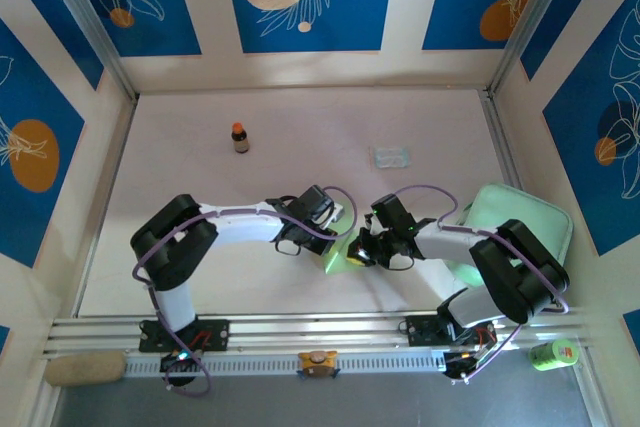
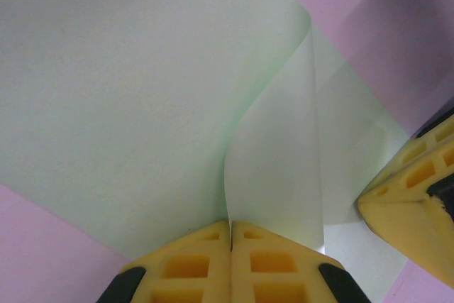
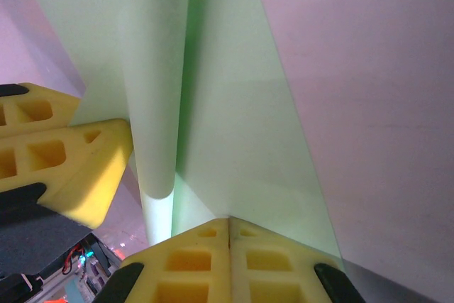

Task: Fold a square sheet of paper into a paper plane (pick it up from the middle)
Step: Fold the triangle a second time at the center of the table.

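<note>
One pale table [image 1: 420, 117] carried everything, and the biggest thing on it was a mint green tray [image 1: 520, 209], lying out beyond the right pincer's [image 1: 358, 252] own arm, well apart from the fingertips. Next in size was the square sheet of paper [image 1: 336, 257], which sat directly between the two pincers, where their tips nearly met. From the left wrist, most of the sheet [image 2: 128, 90] spread flat ahead of the left pincer [image 2: 230, 228], whose fingers were pressed together with a curled flap of the paper rising straight out of the seam between them, so it was clamped on the sheet. The right pincer's yellow finger [image 2: 411, 196] stood just to the side on the same sheet. From the right wrist, the right pincer [image 3: 228, 221] also had its fingers together at the paper [image 3: 234, 140], a raised fold lying off to the left of the tips, with the left pincer's fingers [image 3: 71, 161] close beside that fold. A small clear packet [image 1: 391, 156] lay farther out past the right pincer, and a little brown bottle [image 1: 240, 137] stood well beyond the left one.
</note>
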You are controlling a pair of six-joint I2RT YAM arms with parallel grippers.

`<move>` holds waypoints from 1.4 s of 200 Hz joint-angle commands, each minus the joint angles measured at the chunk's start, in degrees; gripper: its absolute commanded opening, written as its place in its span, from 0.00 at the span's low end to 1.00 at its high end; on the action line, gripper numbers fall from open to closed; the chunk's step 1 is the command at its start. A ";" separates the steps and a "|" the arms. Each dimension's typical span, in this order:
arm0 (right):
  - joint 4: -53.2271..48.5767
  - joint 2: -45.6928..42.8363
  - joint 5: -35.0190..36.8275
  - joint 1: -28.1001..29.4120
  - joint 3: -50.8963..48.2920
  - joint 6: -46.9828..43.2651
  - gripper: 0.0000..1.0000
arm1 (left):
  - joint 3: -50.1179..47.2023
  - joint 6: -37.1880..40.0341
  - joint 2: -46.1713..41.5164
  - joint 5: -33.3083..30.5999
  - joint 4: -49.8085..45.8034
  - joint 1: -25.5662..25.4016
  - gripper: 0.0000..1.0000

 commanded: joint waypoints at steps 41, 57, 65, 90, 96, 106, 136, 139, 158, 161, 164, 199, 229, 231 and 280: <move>-3.82 -1.55 1.22 -0.63 -0.47 -0.93 0.04 | -0.72 0.55 0.97 0.66 -0.83 0.88 0.02; -3.11 -2.36 0.70 -0.76 -0.42 -0.92 0.05 | -0.81 0.61 0.93 0.74 -0.77 0.92 0.02; -2.32 -3.04 0.28 -0.78 -0.51 -0.77 0.05 | -0.89 0.63 0.97 0.75 -0.78 0.92 0.02; -1.30 -6.38 0.03 -1.39 -0.16 -0.33 0.05 | -0.98 0.61 0.88 0.81 -0.69 0.87 0.02; -0.98 -6.99 -0.01 -1.73 -0.07 -0.22 0.05 | -1.05 0.64 0.87 0.83 -0.53 0.89 0.02; 0.18 -7.51 -0.59 -2.33 -0.16 0.07 0.05 | -1.15 0.52 0.85 0.92 -0.28 1.01 0.02; 3.32 -5.67 -2.23 -3.48 0.60 0.91 0.05 | -0.81 0.56 1.15 1.27 -0.13 1.09 0.03; 3.66 -5.30 -2.43 -3.52 0.74 0.93 0.05 | -0.81 0.56 1.21 1.27 -0.18 1.05 0.03; 5.83 -2.42 -3.66 -3.57 1.90 1.49 0.04 | -0.81 0.46 1.24 1.29 -0.11 1.09 0.03; 6.20 -2.10 -3.78 -3.53 2.07 1.58 0.04 | -0.81 0.43 1.24 1.33 -0.09 1.10 0.03; 6.54 -1.72 -3.92 -3.53 2.25 1.70 0.04 | -0.82 0.47 1.21 1.36 -0.04 1.10 0.03; 8.47 1.23 -4.56 -3.36 4.19 2.30 0.05 | -0.81 0.39 1.24 1.40 -0.13 1.19 0.03; 8.44 2.93 -4.50 -3.00 5.58 1.98 0.05 | -0.73 0.38 1.24 1.53 -0.04 1.19 0.03; 8.43 3.10 -4.55 -3.00 5.63 2.05 0.05 | -0.72 0.38 1.30 1.54 -0.03 1.19 0.03; 8.63 6.91 -3.10 -2.74 6.11 2.33 0.04 | -0.54 0.38 1.50 1.89 0.11 1.16 0.03</move>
